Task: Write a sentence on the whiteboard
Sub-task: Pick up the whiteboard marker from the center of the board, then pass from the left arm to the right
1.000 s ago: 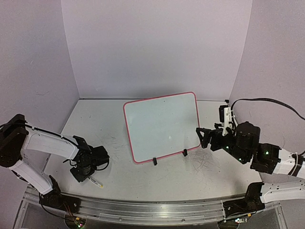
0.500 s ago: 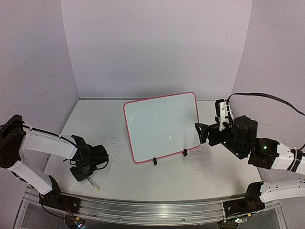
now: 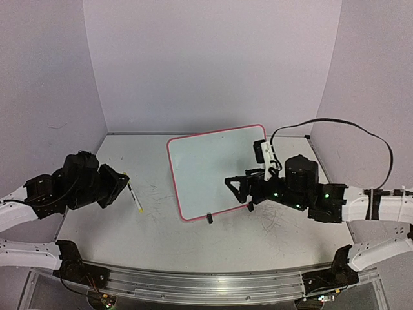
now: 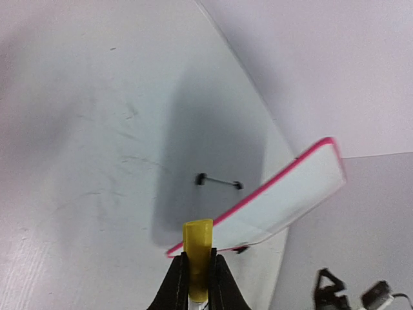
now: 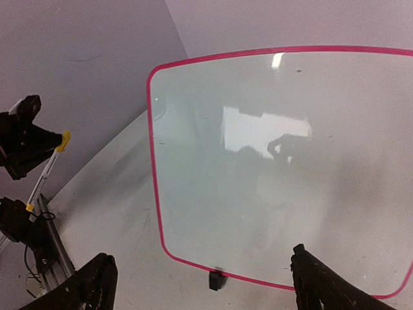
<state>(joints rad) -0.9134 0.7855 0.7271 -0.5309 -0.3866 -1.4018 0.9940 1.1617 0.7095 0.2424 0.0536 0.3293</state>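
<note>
The whiteboard (image 3: 218,169) has a red-pink rim and stands tilted back on two black clip feet (image 3: 209,218). Its face (image 5: 277,161) shows only reflections; the sentence is not in view. My left gripper (image 3: 125,181) hovers left of the board, shut on a white marker (image 3: 135,199) with a yellow cap (image 4: 197,242) that sticks out past the fingertips. From the left wrist, the board (image 4: 284,197) shows nearly edge-on. My right gripper (image 3: 240,183) is in front of the board's lower right part, open wide with nothing between its fingers (image 5: 97,284).
The tabletop (image 3: 161,232) bears grey scribble marks. Pale walls close in on the left, back and right. A black cable (image 3: 335,124) arcs above the right arm. A metal rail (image 3: 193,284) runs along the near edge.
The left arm has risen from the table with the marker and moved up toward the board. The right arm has swung left to the front of the board, still open.
</note>
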